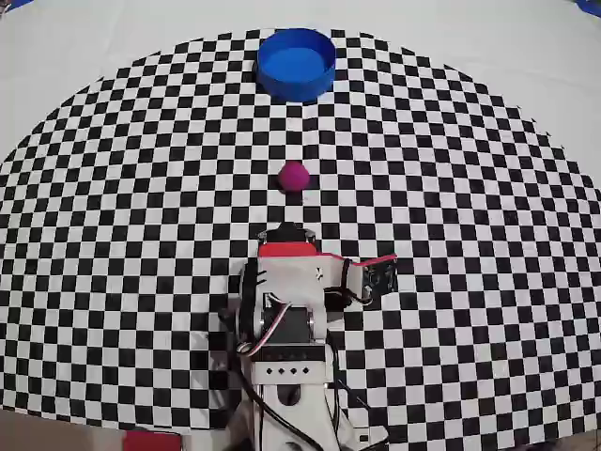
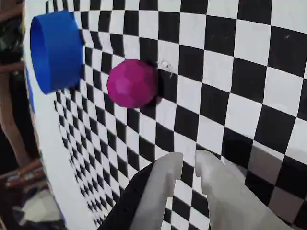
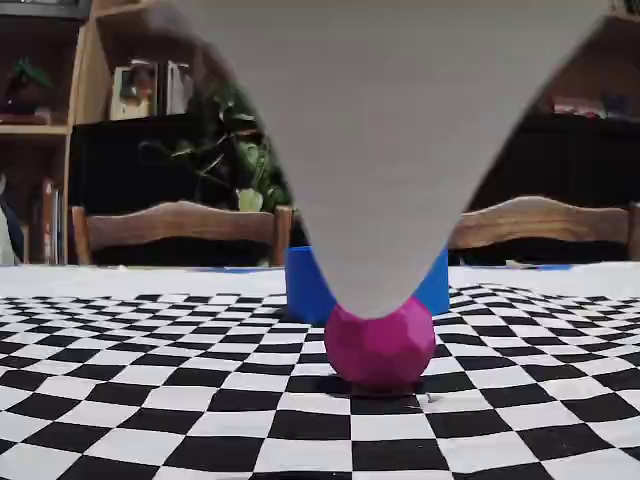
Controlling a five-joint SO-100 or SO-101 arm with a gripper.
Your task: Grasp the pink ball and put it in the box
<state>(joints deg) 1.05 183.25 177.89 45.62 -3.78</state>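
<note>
**A:** Where does the pink ball [image 1: 295,176] sit?

**B:** In the overhead view it rests on the checkered cloth [image 1: 470,188] covering the counter, near the middle. The box [image 1: 297,63] stands at 12 o'clock from it, well apart, close to the far curved edge of the pattern. The arm [image 1: 291,310] is at 6 o'clock from the ball, with a stretch of bare checks between them.

**A:** And the jaws?

**B:** In the wrist view the gripper [image 2: 188,160] comes in from the bottom edge. Its two pale fingers [image 2: 163,187] stand slightly spread, with a narrow gap showing checks between the tips. They grip nothing. The ball [image 2: 132,82] lies at about 11 o'clock from the tips, apart from them, and the box [image 2: 55,50] is further on toward 10 o'clock, seen on its side as a blue cylinder.

**A:** What does the low fixed view add?

**B:** The ball [image 3: 379,343] rests on the cloth with the box [image 3: 305,285] right behind it, partly hidden. A large blurred grey shape [image 3: 380,150] fills the upper middle, tapering to a point just above the ball; I cannot tell what part it is. Behind the counter are wooden chairs [image 3: 180,225], a leafy plant [image 3: 235,150] and bookshelves [image 3: 50,120].
</note>
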